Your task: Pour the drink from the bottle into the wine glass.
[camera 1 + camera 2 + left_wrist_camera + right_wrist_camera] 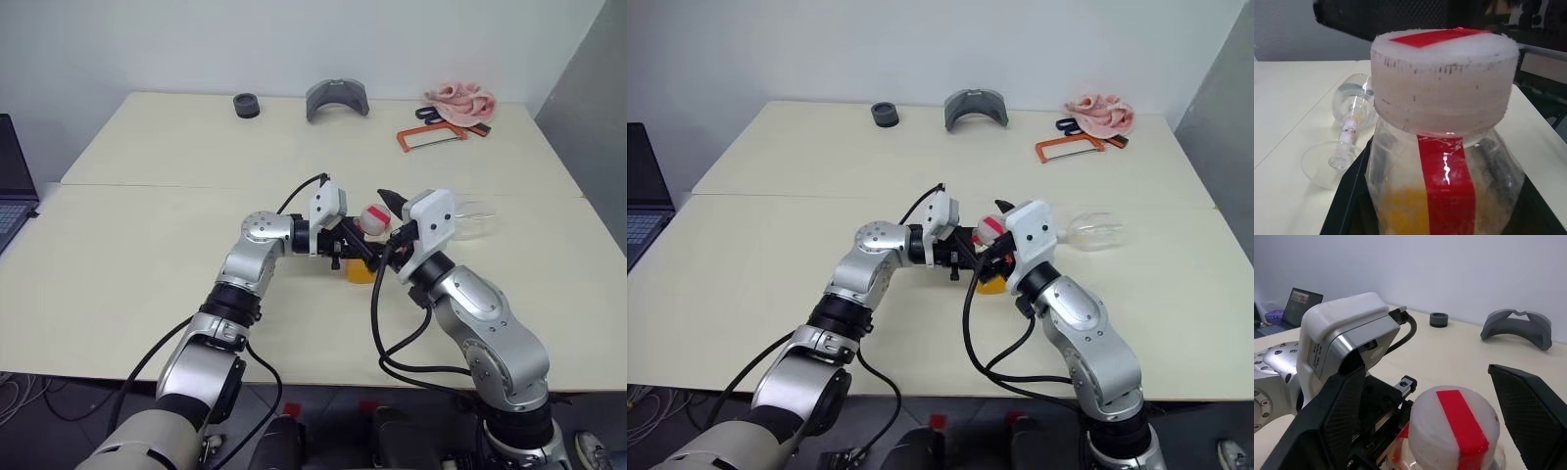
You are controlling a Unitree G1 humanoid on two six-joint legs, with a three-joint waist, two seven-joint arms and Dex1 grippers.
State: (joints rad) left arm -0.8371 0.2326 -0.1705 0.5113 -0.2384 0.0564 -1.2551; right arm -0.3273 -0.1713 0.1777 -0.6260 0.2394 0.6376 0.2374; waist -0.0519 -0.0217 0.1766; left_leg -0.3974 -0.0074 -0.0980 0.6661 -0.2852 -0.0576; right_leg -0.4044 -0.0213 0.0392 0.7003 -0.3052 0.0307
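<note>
Bottle (364, 245) stands upright mid-table, clamped in our left claw (345, 247); our right claw (1425, 416), fingers wide apart, straddles its cap (1454, 428). Wine glass (1095, 233) lies on its side, right.

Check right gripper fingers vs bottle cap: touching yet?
Apart. The right wrist view shows both black fingers of the right gripper spread wide, with open space on each side of the bottle cap.

No readable text; bottle (1444, 161) label plain red stripe.
</note>
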